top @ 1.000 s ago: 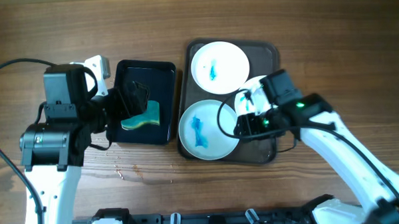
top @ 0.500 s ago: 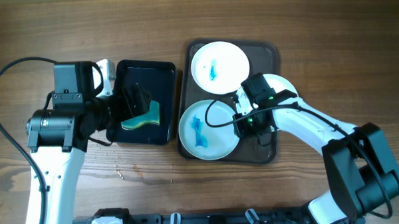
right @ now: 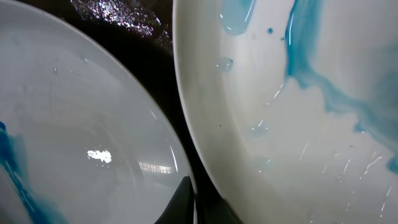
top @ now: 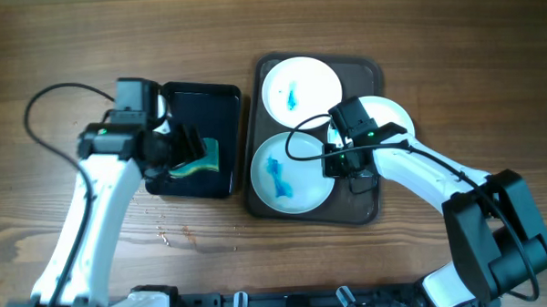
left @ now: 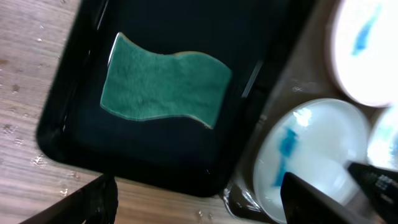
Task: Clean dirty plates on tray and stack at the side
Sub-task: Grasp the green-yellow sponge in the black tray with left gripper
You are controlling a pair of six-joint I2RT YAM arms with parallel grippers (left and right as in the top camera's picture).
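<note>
Just at 3 o'clock of the nearer, wide-spread left gripper (top: 182, 149), inside the glossy black tray (top: 208, 103): the wavy green sponge (top: 206, 161), coarse-faced, long axis 9 to 3 in the left wrist view. At the 3 o'clock rim of the blue-smeared, smooth white plate (top: 283, 179) on the brown tray (top: 373, 72): the right gripper (top: 340, 162), closed.

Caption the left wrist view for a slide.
Green wavy sponge lying in a black rectangular tray, beside blue-smeared white round plates on a dark brown tray.
</note>
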